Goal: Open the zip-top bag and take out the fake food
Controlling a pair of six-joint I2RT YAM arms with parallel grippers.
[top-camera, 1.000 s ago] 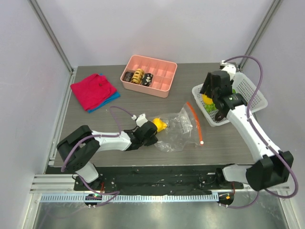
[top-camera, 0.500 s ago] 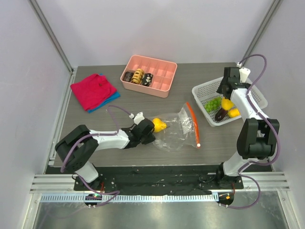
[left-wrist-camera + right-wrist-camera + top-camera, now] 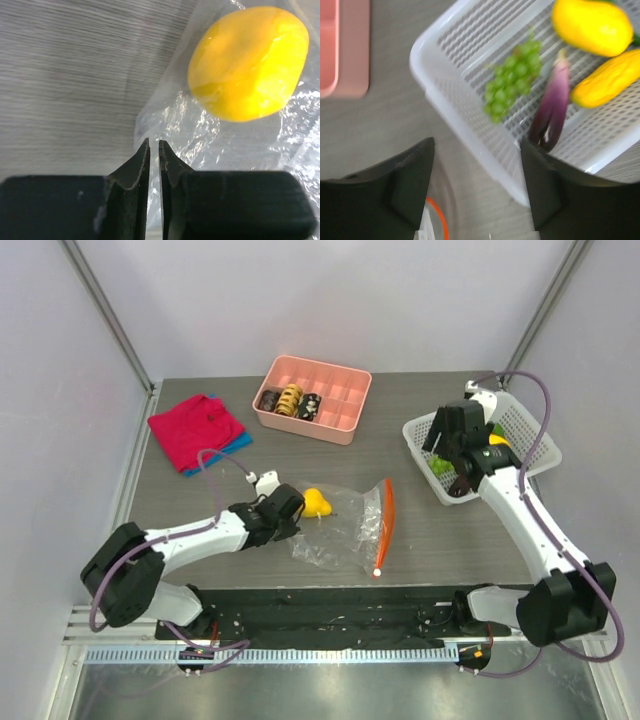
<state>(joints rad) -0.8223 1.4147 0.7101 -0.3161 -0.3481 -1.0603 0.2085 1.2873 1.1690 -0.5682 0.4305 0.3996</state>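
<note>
Left gripper (image 3: 154, 146) slightly open above clear crinkly zip-top bag (image 3: 345, 530) on grey counter (image 3: 450, 530). Glossy yellow plastic fruit (image 3: 248, 62) within bag. Right gripper (image 3: 476, 150) spread above white mesh basket (image 3: 422, 57) holding green grapes (image 3: 512, 80), purple eggplant (image 3: 551, 112), yellow pieces (image 3: 592, 25).

Clear crinkly plastic zip-top bag (image 3: 350, 530) flat on grey wood-grain table (image 3: 440, 540), front centre. Yellow glossy plastic fruit (image 3: 318, 502) inside bag's left end; orange-red zipper strip (image 3: 384, 525) along bag's right edge. White plastic mesh basket (image 3: 530, 435) at right, holding green plastic grapes (image 3: 512, 82), purple plastic eggplant (image 3: 551, 107) just right of them, and yellow plastic pieces (image 3: 592, 25) beyond. Pink plastic compartment tray (image 3: 340, 400) rear centre. Red folded cloth (image 3: 195, 428) rear left.
</note>
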